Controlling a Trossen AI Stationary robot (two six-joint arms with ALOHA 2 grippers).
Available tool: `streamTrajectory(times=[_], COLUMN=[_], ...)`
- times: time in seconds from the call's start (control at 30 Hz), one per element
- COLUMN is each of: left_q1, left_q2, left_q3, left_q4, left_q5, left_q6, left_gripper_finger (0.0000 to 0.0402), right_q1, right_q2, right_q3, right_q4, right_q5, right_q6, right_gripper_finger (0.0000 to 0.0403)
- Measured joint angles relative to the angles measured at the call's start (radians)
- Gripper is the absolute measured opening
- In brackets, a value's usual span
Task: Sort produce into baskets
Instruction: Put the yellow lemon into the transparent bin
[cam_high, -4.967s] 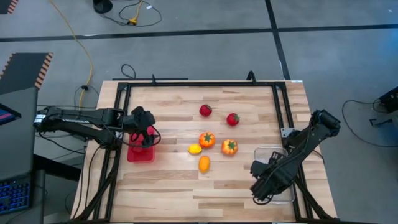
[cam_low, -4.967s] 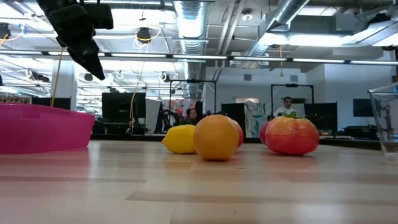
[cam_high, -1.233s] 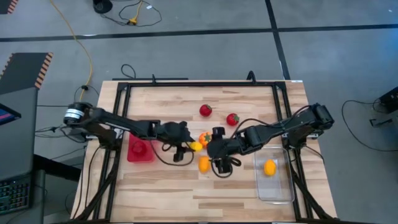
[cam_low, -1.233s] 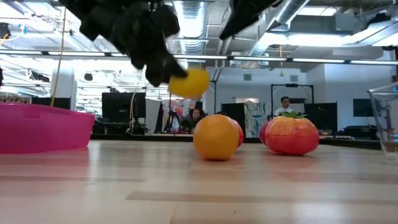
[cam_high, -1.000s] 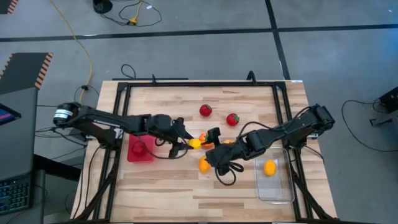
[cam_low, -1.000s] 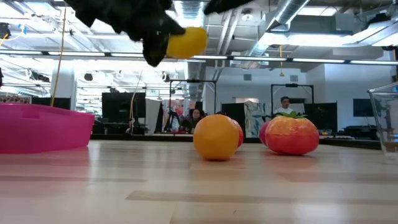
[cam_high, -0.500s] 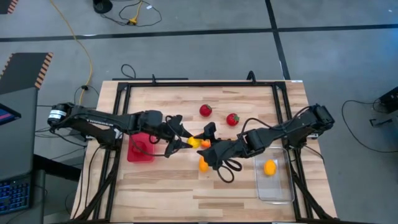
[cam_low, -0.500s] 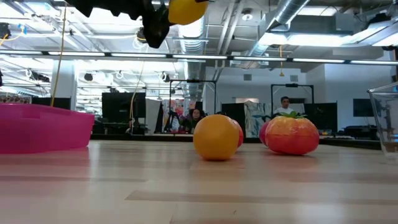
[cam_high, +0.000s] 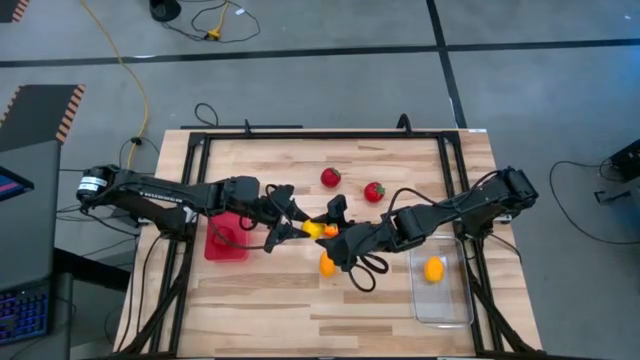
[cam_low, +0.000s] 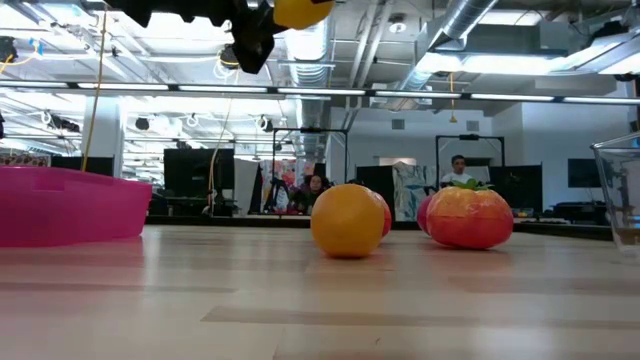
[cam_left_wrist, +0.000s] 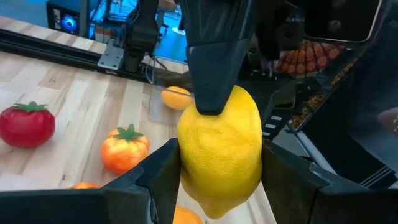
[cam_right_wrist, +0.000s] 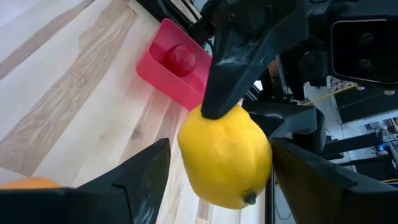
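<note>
A yellow lemon-like piece (cam_high: 312, 229) hangs in mid-air over the table's middle, with my left gripper (cam_high: 303, 227) shut on it. My right gripper (cam_high: 326, 228) faces it from the right, open, one finger close on each side of the lemon (cam_right_wrist: 224, 155). On the table lie an orange oval (cam_high: 327, 265) and two red pieces (cam_high: 330, 177) (cam_high: 374, 191). An orange tomato (cam_high: 331, 231) is mostly hidden under the grippers. The red basket (cam_high: 214, 250) holds a red piece (cam_right_wrist: 180, 59). The clear basket (cam_high: 442, 300) holds an orange piece (cam_high: 433, 268). My left gripper pinches the lemon's two long sides (cam_left_wrist: 185, 163) between its two fingers (cam_left_wrist: 163, 180), about the lemon's middle. The fingers come level from the table's left. The lemon is lifted well clear of the table. My right gripper's fingers (cam_right_wrist: 146, 177) flank the lemon; whether they touch it I cannot tell.
The two arms meet over the table's middle, above the orange oval (cam_low: 348, 220) and an orange-red tomato (cam_low: 470, 218). A black frame (cam_high: 200, 150) rims the table. People show in the room beyond the far edge.
My left gripper has risen with the lemon, which now hangs higher above the table. My right gripper has swung up and toward the far edge to meet the lemon from the right. Over the last half second both have kept nearly still.
</note>
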Motion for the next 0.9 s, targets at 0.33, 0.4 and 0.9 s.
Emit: streamTrajectory(times=[0.33,0.4,0.9], left_q1=[0.0,0.0,-0.002], left_q2=[0.0,0.0,0.0], left_q3=[0.0,0.0,0.0], left_q4=[0.001,0.002,-0.004], left_q5=[-0.002,-0.002,-0.025], left_q6=[-0.01,-0.015,0.047], left_gripper_finger=[0.0183,0.0183,0.0245], right_q1=[0.0,0.0,0.0], right_q2=[0.0,0.0,0.0], right_q3=[0.0,0.0,0.0], right_q4=[0.0,0.0,-0.001], right_q5=[-0.002,-0.002,-0.037], right_q6=[0.004,0.004,0.004], right_gripper_finger=[0.0281,0.028,0.028])
